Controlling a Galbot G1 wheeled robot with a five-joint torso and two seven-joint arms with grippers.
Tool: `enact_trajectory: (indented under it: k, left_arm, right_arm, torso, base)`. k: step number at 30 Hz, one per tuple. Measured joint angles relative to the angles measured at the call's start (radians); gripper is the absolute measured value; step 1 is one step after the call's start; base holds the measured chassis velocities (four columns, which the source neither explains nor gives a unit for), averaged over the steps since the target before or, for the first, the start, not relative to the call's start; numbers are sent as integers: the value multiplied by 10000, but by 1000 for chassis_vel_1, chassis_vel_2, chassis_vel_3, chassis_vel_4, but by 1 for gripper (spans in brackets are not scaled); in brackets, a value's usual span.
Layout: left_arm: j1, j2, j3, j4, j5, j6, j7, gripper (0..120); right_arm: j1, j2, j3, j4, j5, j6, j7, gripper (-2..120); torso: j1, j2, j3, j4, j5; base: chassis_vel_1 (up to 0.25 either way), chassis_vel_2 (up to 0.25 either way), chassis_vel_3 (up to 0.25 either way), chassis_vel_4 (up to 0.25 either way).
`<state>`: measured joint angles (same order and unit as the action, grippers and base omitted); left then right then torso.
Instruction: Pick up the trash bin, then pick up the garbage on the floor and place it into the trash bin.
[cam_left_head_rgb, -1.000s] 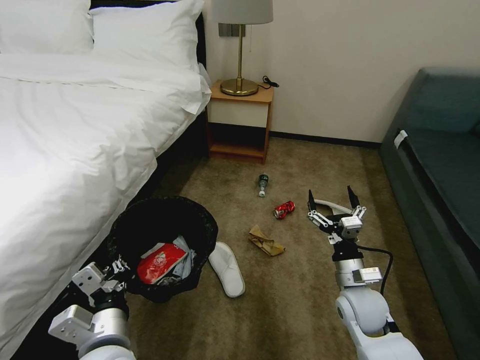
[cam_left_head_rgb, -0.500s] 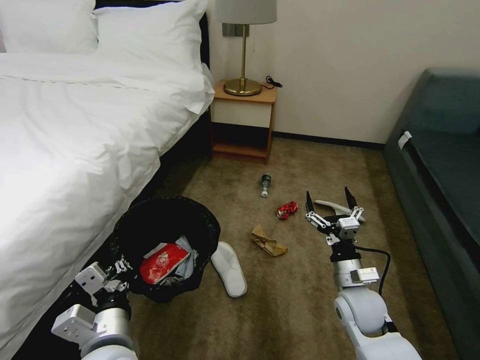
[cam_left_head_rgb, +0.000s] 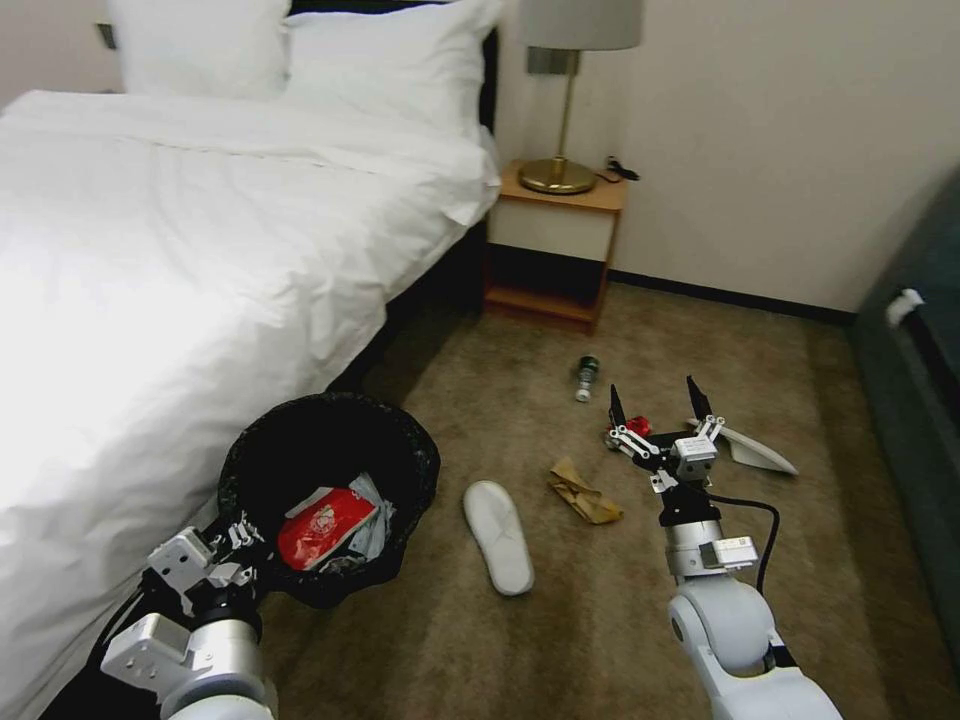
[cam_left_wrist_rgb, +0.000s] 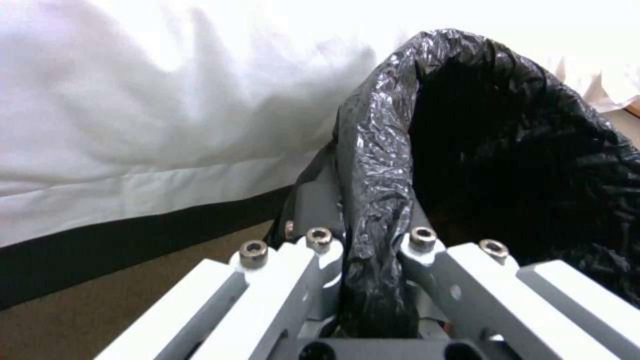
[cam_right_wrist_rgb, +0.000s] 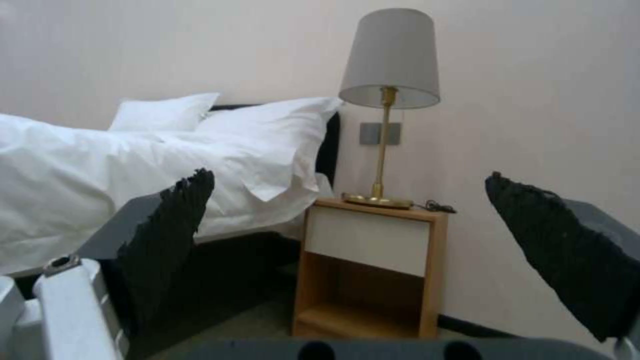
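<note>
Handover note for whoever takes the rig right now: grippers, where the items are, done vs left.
Left gripper: shut on the trash bin, clamping its bagged rim, held beside the bed.
Right gripper: open, empty, held out above the carpet near the red can.
Done: bin picked up; a red wrapper and other litter already inside.
Left on the floor: near slipper, far slipper, brown paper bag, red can, green bottle.

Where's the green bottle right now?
In the head view the bottle lies on the carpet in front of the nightstand, just beyond the open right pincer and the red can.
</note>
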<state>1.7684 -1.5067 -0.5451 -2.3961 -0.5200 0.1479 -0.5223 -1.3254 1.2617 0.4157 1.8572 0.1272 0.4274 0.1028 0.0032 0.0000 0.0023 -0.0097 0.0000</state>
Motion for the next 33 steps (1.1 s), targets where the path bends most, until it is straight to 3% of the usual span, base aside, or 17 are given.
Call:
enact_trajectory:
  k: [9, 13, 17, 18, 20, 24, 26, 33]
  left_arm:
    - [41, -11, -49, -51, 5, -25, -18, 4]
    - [68, -11, -84, -71, 5, -25, -19, 4]
    - [85, -20, -69, -79, 31, -25, -21, 4]
    - [85, -20, -69, -79, 31, -25, -21, 4]
    - [115, -37, 3, -80, 102, -25, -21, 4]
    - [151, -55, 59, -84, 170, -25, -21, 4]
    - [197, -67, 90, -110, 230, -25, -21, 4]
    - [244, -89, 65, -162, 274, -25, -22, 4]
  right_arm:
    - [10, -67, -165, 30, 71, -237, 191, 100]
    - [17, -185, -307, 64, 164, -764, 225, 100]
    - [-80, -593, -703, 527, 1283, -2708, 162, 100]
    - [-80, -593, -703, 527, 1283, -2708, 162, 100]
    - [105, -861, -1128, 726, 2385, -4180, 191, 100]
    - [397, -944, -1546, 757, 3098, -5198, 230, 100]
    - [795, -872, -2134, 706, 3704, -6285, 341, 100]
    - [1500, -568, -3210, 207, 4002, -7687, 554, 100]
  torso:
    - [0, 0, 0, -3, 0]
    - [0, 0, 0, -3, 1]
    - [0, 0, 0, -4, 0]
    - [0, 0, 0, -4, 0]
    - [0, 0, 0, -4, -1]
    - [0, 0, 0, -3, 0]
    - [0, 0, 0, -3, -1]
    - [1, 0, 1, -3, 0]
  base:
    - [0, 0, 0, 0]
    - [0, 0, 0, 0]
    - [0, 0, 0, 0]
    - [0, 0, 0, 0]
    - [0, 0, 0, 0]
    - [0, 0, 0, 0]
    - [0, 0, 0, 0]
    - [0, 0, 0, 0]
